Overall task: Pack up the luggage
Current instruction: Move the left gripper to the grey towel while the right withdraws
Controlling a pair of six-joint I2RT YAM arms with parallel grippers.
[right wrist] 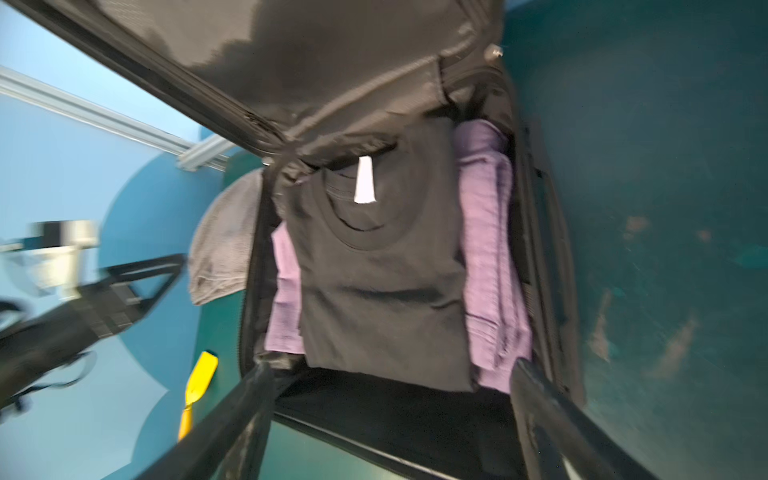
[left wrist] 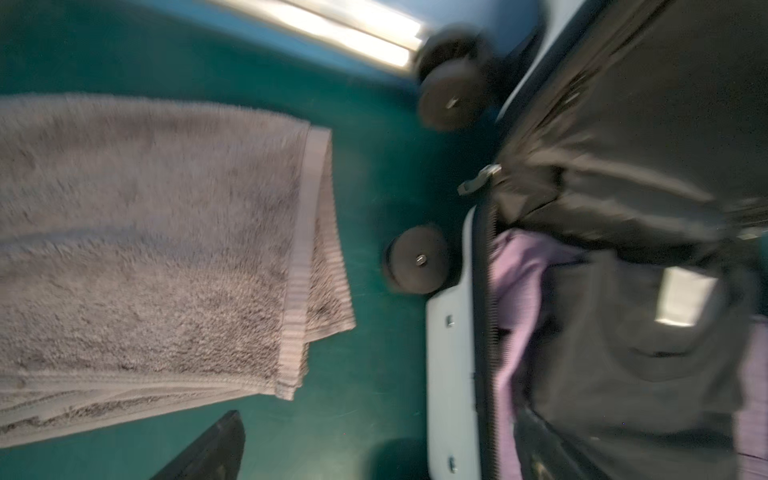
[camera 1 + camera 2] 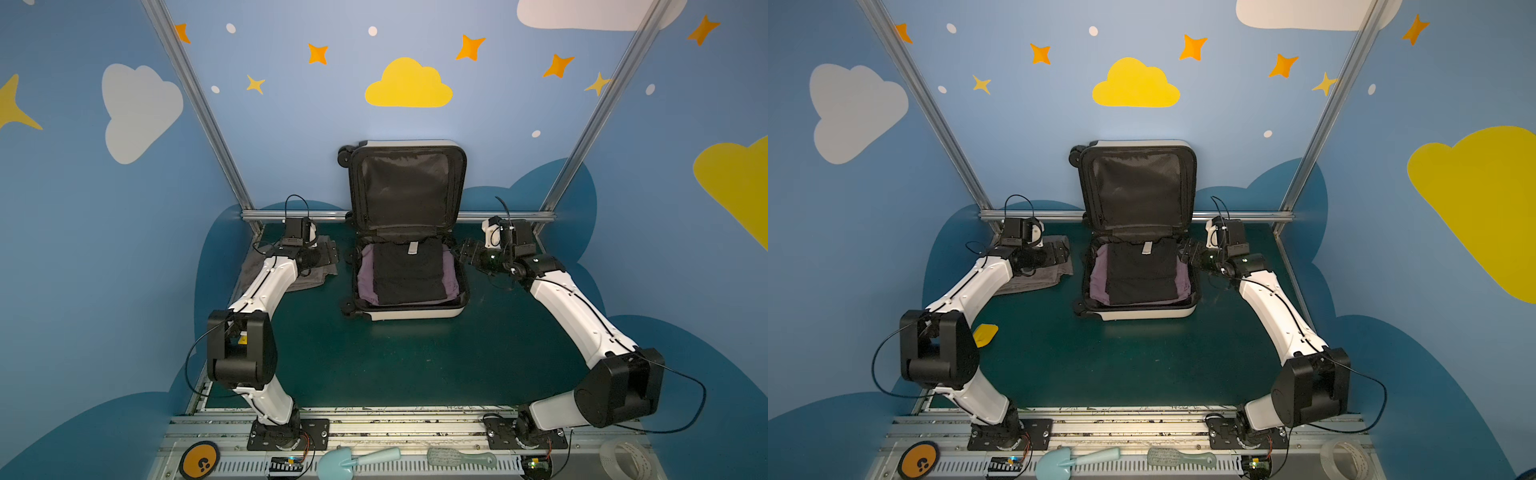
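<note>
While left claw (image 3: 330, 252) and right claw (image 1: 390, 370) are held open, the hard white luggage (image 3: 409, 312) is laid wheels leftward, axis crosswise, lid upright.

both top views look down from high at the front, over the arm bases, across the whole tabletop (image 3: 374, 365) to the back wall. the left wrist view sits close above the towel (image 2: 145, 249) beside the luggage (image 2: 451, 353). the right wrist view looks close into the luggage past that arm's fingers (image 1: 232, 424). all four share the luggage.
</note>
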